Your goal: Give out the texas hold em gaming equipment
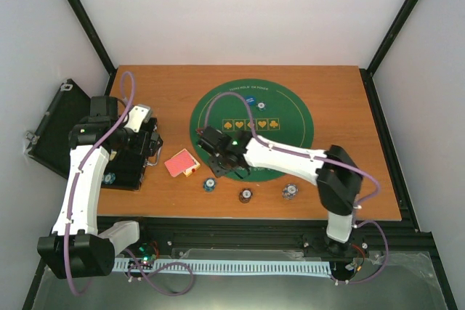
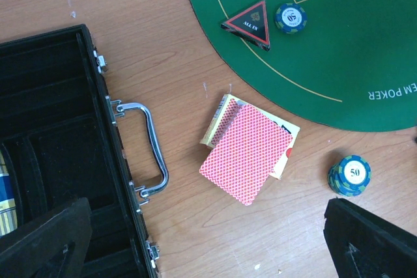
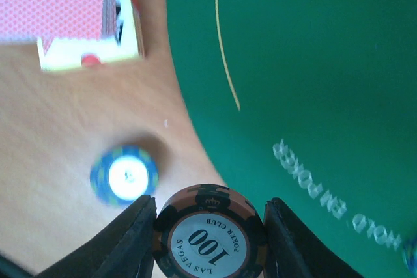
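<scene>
Right tool [image 3: 209, 224] grips 100 chip [image 3: 210, 244]; blue chip [image 3: 124, 174] just beside.

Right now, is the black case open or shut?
Open. The black case shows its inside compartments, and its lid lies folded back beside it on the left.

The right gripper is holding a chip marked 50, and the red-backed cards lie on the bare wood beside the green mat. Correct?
Not quite. The chip in the right gripper is marked 100, not 50; the right wrist view shows it. The red-backed cards do lie on the bare wood beside the green mat.
</scene>
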